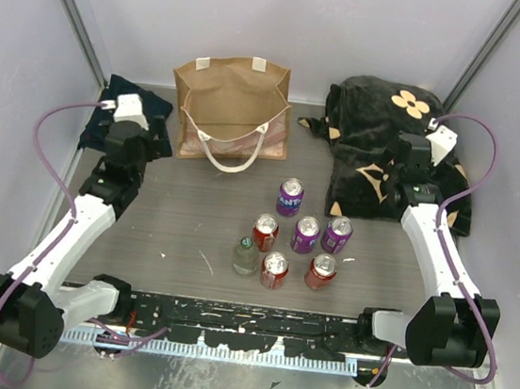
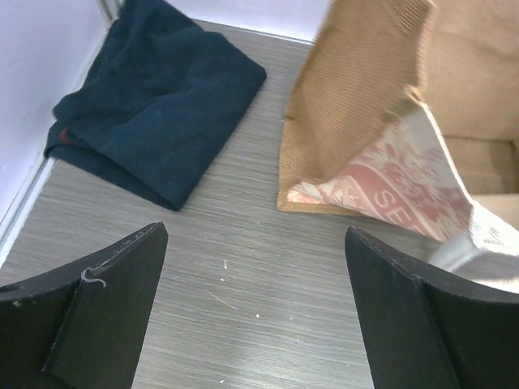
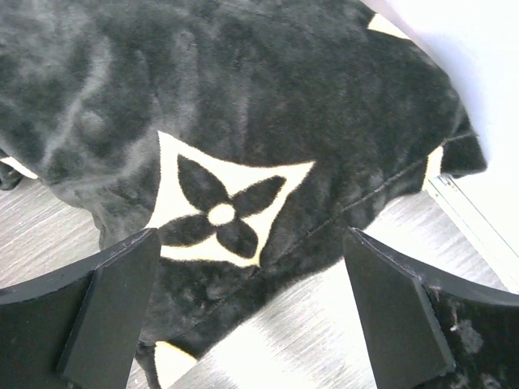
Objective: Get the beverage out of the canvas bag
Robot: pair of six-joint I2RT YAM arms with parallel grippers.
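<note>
Bag (image 1: 231, 106) is standing open at the table's (image 1: 189, 233) back; left hand (image 2: 255, 235) is hovering open beside its printed corner; right hand (image 3: 251, 235) is gaping over the blanket (image 3: 243, 105); only overhead is showing cans (image 1: 305, 233) clustering mid-table.

canvas bag (image 1: 229, 96), contents unseen (cropped in left wrist view); navy cloth (image 1: 161, 109), part-hidden

Canvas bag (image 2: 357, 89): coarse woven cloth, matt, with a ribbed weave; lower panel smoother and printed. Navy cloth (image 2: 154, 105): soft, matt fabric. Blanket (image 3: 243, 97): black deep-pile plush. Desk (image 1: 189, 233): grey wood-grain surface, smooth, faint sheen. Cans (image 1: 290, 198): glossy metal with bright tops. Bottle (image 1: 246, 257): clear and glossy; plastic or glass cannot be told. Left fingers (image 2: 105, 324) and right fingers (image 3: 97, 324): matt black plastic.
</note>
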